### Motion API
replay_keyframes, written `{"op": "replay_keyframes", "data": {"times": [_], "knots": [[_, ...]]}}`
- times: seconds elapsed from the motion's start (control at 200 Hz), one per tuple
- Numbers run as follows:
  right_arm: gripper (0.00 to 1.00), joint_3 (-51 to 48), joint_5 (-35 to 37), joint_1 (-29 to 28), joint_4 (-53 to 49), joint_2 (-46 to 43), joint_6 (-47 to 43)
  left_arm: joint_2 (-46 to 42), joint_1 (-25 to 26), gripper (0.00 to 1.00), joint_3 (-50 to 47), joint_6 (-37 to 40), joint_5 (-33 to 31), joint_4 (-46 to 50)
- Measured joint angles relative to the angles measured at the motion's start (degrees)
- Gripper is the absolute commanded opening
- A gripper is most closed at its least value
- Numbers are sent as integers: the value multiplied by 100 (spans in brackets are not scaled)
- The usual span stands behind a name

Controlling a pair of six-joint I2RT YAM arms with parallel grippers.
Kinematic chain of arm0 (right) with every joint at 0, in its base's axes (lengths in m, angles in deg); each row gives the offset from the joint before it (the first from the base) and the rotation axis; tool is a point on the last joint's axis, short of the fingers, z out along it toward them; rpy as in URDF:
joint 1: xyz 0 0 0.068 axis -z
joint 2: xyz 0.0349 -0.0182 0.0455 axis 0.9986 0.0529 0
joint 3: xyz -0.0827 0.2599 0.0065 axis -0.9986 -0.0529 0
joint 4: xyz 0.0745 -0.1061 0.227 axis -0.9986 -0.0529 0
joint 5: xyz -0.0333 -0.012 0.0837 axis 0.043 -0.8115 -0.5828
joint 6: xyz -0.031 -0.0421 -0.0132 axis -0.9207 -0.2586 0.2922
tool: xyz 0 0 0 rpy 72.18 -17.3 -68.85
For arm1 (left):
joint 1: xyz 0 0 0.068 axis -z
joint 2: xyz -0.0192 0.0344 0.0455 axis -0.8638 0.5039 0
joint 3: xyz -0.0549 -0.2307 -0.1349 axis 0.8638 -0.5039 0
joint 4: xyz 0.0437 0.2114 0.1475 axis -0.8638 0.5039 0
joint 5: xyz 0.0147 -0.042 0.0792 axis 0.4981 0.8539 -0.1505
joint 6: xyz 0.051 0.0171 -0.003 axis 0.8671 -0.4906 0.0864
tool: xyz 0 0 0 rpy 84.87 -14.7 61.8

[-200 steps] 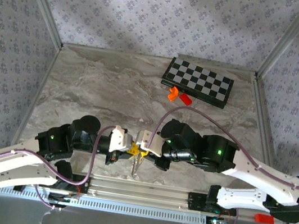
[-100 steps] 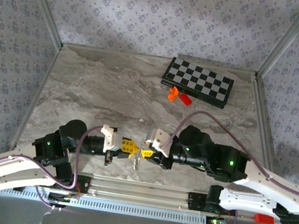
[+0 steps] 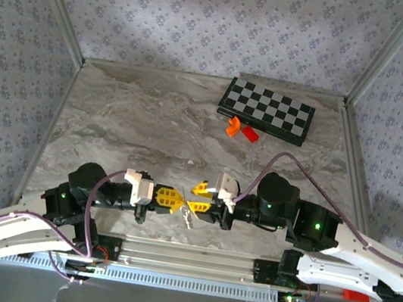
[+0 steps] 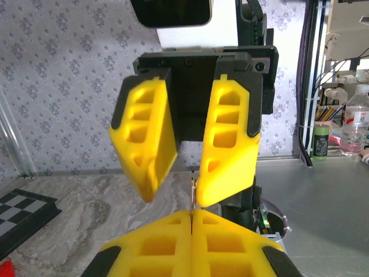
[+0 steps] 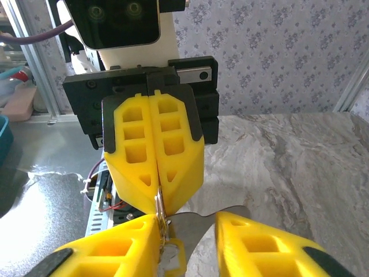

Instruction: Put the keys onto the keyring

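- The left claw [image 3: 167, 198] was fully closed, its two yellow pads pressed flat together with no gap between them.
- Between its tips it pinched the keyring [image 4: 192, 193], which showed in the left wrist view as a thin metal edge standing up from the seam of the pads.
- The right claw [image 3: 198, 199] stood tip to tip with the left one, and its jaws were partly open – the two fingers [image 4: 144, 138] had a clear gap between them.
- In the right wrist view a flat silver key [image 5: 193, 222] lay in that gap, close to one finger. I could not tell if the finger touched it; the claw did not squeeze it.
- From above, the keys [image 3: 188, 218] hung just below the place where the two claws met, near the front edge of the table [image 3: 136, 125].
- Both claws were held above the marble-pattern surface – not resting on it.
- Well apart, at the far side of the table, lay a folded chessboard [image 3: 268, 109].
- Just beside its near edge were an orange piece [image 3: 232, 127] and a red piece [image 3: 250, 134].
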State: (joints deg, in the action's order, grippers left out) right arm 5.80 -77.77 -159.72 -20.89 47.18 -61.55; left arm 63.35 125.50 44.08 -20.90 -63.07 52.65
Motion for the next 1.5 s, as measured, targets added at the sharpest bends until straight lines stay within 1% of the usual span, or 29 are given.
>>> {"op": "replay_keyframes", "data": {"times": [0.145,0.265,0.335,0.505,0.64,0.685,0.73,0.79,0.86,1.005,1.119,1.434,1.499], "knots": [[18,-28,-46,4,9,31,66,4,0,0,-24,-28,-7,-111],[5,-28,-118,2,9,35,70,11,-2,0,-31,-28,-31,-144],[0,-28,-151,11,2,33,76,11,-2,0,-31,-28,-52,-146],[0,9,-116,26,-149,70,76,24,0,0,-28,-2,-155,-15],[0,437,20,42,-909,393,31,168,0,17,133,177,-328,570],[0,621,55,42,-1169,520,-4,243,-2,20,269,240,-363,817],[0,857,79,39,-1499,669,-68,337,0,20,439,334,-380,1071],[0,1134,107,39,-1843,837,-144,455,-2,19,658,407,-398,1344],[0,1436,122,39,-2234,1016,-251,568,0,15,850,485,-391,1587],[0,1832,109,35,-2835,1349,-459,695,0,10,942,581,-372,1886],[0,1921,94,35,-3121,1488,-588,796,0,0,970,623,-361,2063],[0,1932,90,33,-3213,1517,-726,841,4,0,979,621,-323,2087],[8,1856,90,22,-3067,1419,-721,811,4,0,977,621,-304,2011]]}}
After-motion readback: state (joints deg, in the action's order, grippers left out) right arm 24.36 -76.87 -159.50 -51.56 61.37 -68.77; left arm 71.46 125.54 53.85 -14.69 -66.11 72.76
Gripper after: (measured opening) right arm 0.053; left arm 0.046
